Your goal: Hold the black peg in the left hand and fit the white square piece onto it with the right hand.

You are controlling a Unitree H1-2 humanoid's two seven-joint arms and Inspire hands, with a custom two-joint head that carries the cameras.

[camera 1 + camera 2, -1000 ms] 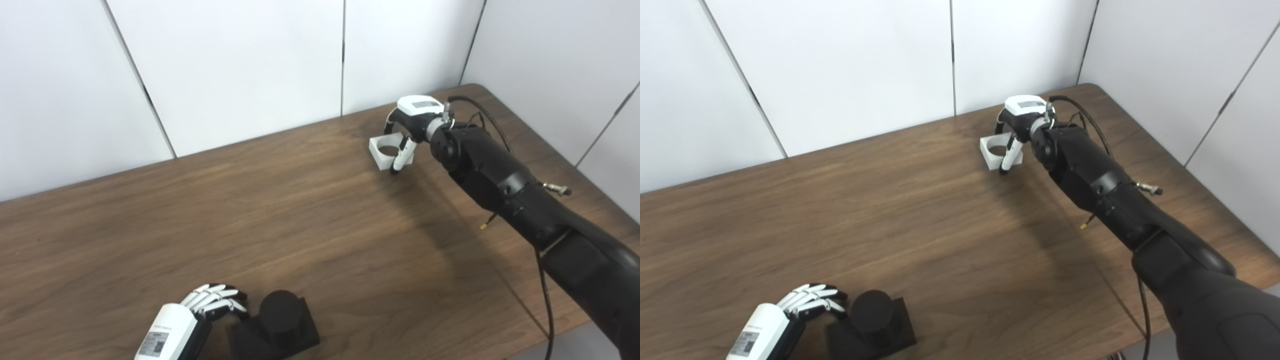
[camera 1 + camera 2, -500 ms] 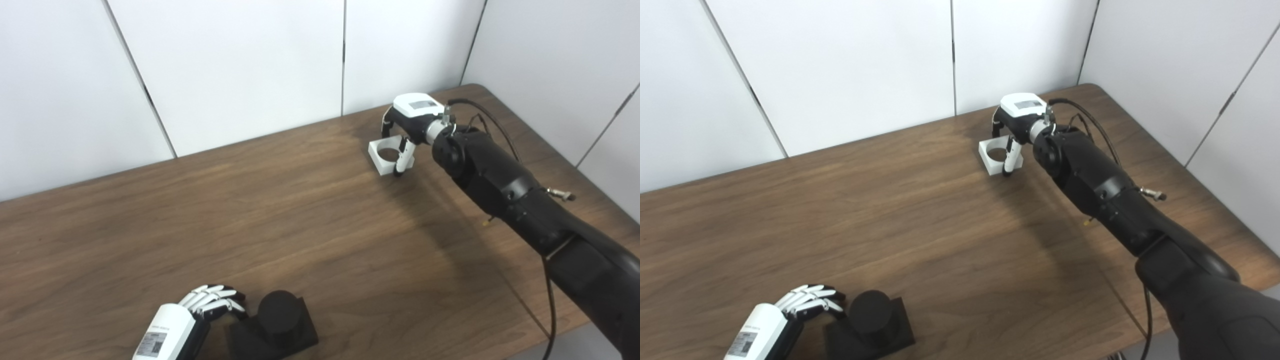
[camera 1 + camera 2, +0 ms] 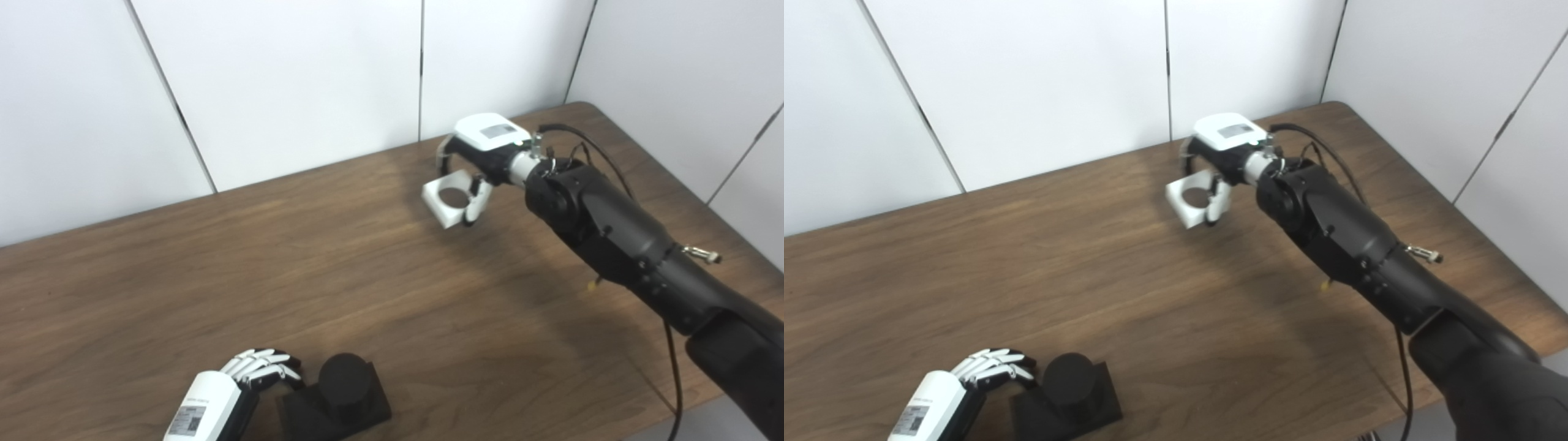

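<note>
The black peg, a round post on a square black base, stands near the table's front edge at lower left. My left hand lies just left of it with its fingers curled, the tips close to the post; the thumb is hidden, so I cannot tell whether it grips. The white square piece, with a round hole through it, hangs tilted above the far part of the table. My right hand is shut on it from above, fingers on its far and near sides.
The brown wooden table runs back to white wall panels. Its right edge and rounded far corner lie close behind my right arm. A thin cable hangs along that arm.
My right hand has lifted the white square piece off the table and carried it left and toward me. The left hand and the black peg have stayed put.
</note>
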